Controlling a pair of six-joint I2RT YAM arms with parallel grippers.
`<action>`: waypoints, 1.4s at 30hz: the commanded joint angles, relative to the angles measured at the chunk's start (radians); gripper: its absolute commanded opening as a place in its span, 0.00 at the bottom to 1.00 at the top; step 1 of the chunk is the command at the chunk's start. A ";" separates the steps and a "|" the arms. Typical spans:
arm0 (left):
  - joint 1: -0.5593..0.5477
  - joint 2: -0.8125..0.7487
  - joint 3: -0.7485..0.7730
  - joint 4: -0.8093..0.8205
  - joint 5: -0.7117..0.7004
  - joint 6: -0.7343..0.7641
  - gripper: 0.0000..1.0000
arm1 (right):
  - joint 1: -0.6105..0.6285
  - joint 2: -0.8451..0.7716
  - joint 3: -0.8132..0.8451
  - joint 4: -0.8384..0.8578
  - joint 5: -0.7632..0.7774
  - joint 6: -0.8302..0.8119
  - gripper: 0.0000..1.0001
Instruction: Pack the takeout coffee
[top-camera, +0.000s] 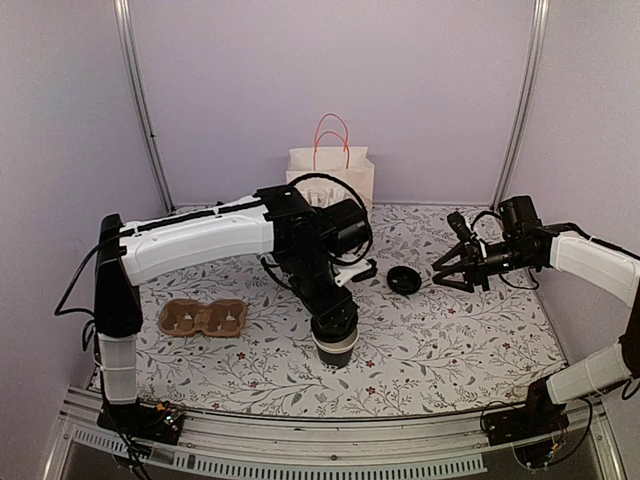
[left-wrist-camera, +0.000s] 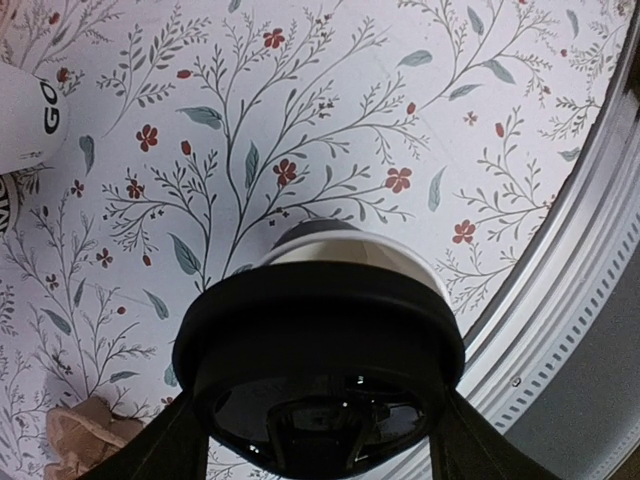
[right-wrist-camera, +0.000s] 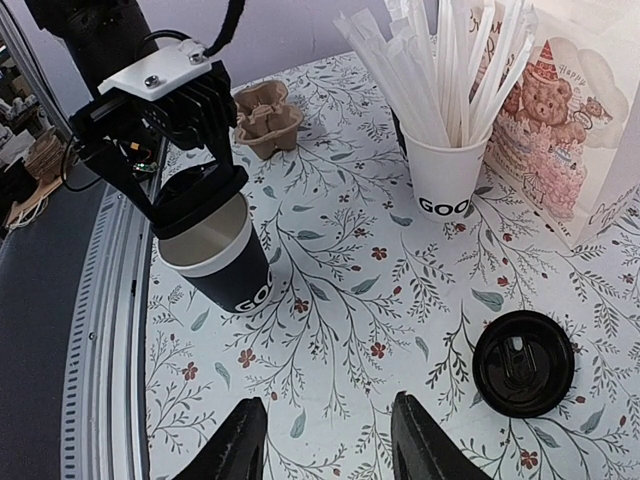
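Note:
The dark paper cup (top-camera: 337, 352) stands near the table's front middle; its white inside shows in the right wrist view (right-wrist-camera: 225, 262). My left gripper (top-camera: 334, 318) is shut on a round black lid (right-wrist-camera: 200, 198) and holds it tilted over the cup's rim, with part of the cup's mouth uncovered. In the left wrist view the lid (left-wrist-camera: 320, 335) fills the space between my fingers (left-wrist-camera: 168, 445), and the cup's white rim (left-wrist-camera: 345, 250) shows just beyond it. My right gripper (top-camera: 455, 270) is open and empty, to the right of the cup (right-wrist-camera: 328, 440).
A second black lid (top-camera: 404, 280) lies on the table near my right gripper (right-wrist-camera: 523, 362). A white cup of wrapped sticks (right-wrist-camera: 450, 170) and a paper bag (top-camera: 330, 175) stand at the back. A brown cup carrier (top-camera: 203, 317) lies at the left.

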 joint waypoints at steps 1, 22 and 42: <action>-0.014 0.026 0.036 -0.004 0.016 0.011 0.72 | 0.001 0.005 0.019 -0.013 0.003 -0.015 0.45; -0.019 -0.001 0.081 -0.030 0.004 -0.009 0.72 | 0.001 0.021 0.025 -0.034 0.002 -0.032 0.45; -0.020 0.040 0.038 -0.038 -0.010 0.000 0.72 | 0.001 0.036 0.031 -0.046 0.002 -0.043 0.45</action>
